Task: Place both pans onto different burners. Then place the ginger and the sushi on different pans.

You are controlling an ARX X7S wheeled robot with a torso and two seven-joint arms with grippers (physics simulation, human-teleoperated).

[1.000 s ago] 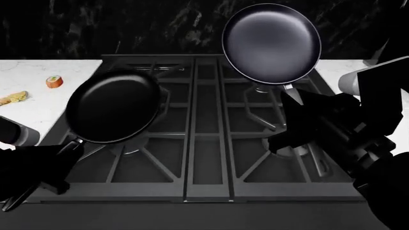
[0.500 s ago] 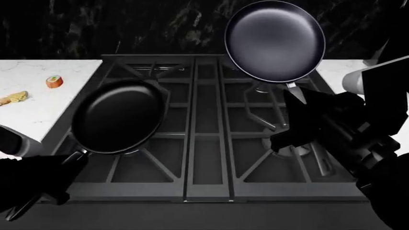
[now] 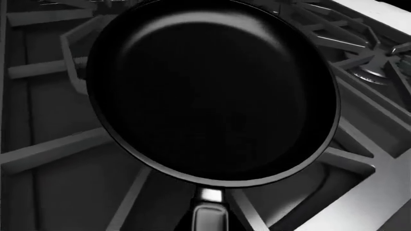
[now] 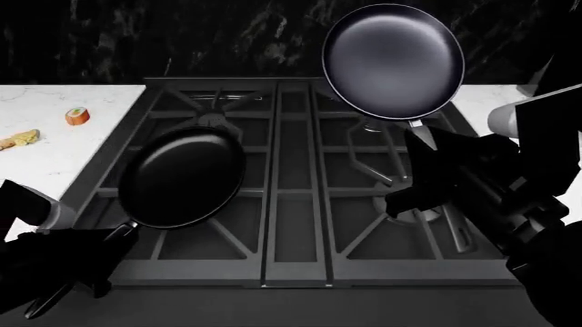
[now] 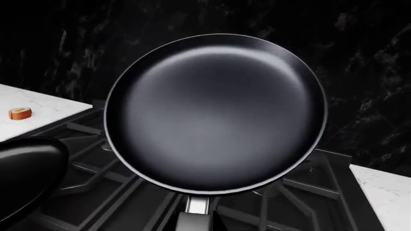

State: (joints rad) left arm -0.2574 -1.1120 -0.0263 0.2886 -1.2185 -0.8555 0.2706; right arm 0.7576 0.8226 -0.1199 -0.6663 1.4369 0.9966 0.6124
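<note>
left pan (image 4: 182, 177) over front-left burner grate, handle clamped in left gripper (image 4: 86, 262) | right pan (image 4: 393, 60) raised above rear-right burner, handle gripped by right gripper (image 4: 435, 163) | sushi (image 4: 78, 116), ginger (image 4: 24, 138) on left counter (image 4: 54, 160) beside stove (image 4: 296, 204)

No readable text, label, brand, number or sign anywhere: none on either pan, none on stove, none on counter, none on backsplash
</note>
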